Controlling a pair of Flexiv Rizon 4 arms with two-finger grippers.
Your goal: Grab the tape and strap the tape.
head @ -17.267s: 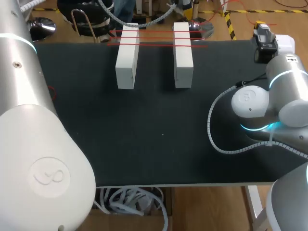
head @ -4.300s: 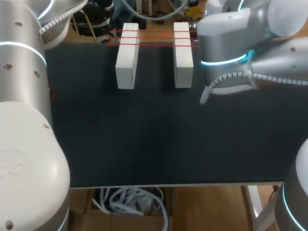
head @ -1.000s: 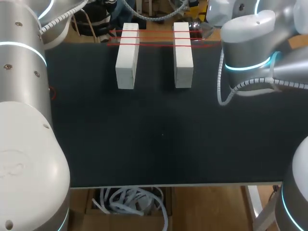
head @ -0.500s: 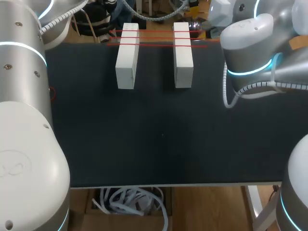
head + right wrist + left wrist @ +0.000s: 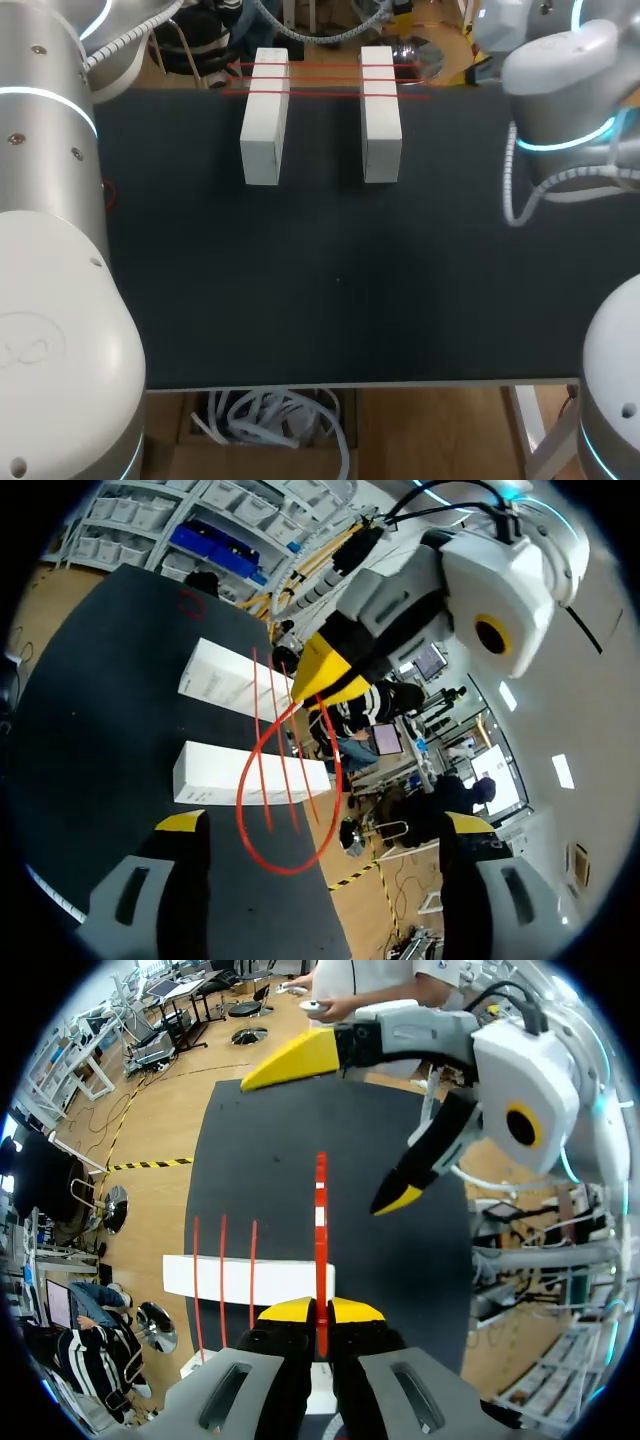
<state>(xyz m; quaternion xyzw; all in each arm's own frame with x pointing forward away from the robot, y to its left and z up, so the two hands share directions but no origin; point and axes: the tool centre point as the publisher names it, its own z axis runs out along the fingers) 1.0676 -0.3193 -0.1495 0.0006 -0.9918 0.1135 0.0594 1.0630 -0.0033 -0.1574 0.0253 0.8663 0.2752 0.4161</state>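
Two white blocks (image 5: 263,118) (image 5: 380,115) lie side by side near the table's far edge, with three red tape strands (image 5: 325,80) stretched across both. In the left wrist view my left gripper (image 5: 320,1310) is shut on a red tape strand (image 5: 321,1220) that runs straight ahead over a block (image 5: 245,1280). Beyond it hangs my right gripper (image 5: 350,1130), wide open. In the right wrist view the right gripper (image 5: 325,823) stands open and holds nothing; ahead, the loose tape (image 5: 241,810) curls in a loop from the left gripper's yellow tips (image 5: 335,675).
The black tabletop (image 5: 330,290) stretches from the blocks to the near edge. My right arm (image 5: 560,90) hangs over the far right corner, and my left arm (image 5: 50,200) fills the left side.
My right gripper opened and let go of the tape. The right arm drew back to the right, away from the blocks. The left gripper kept its hold.
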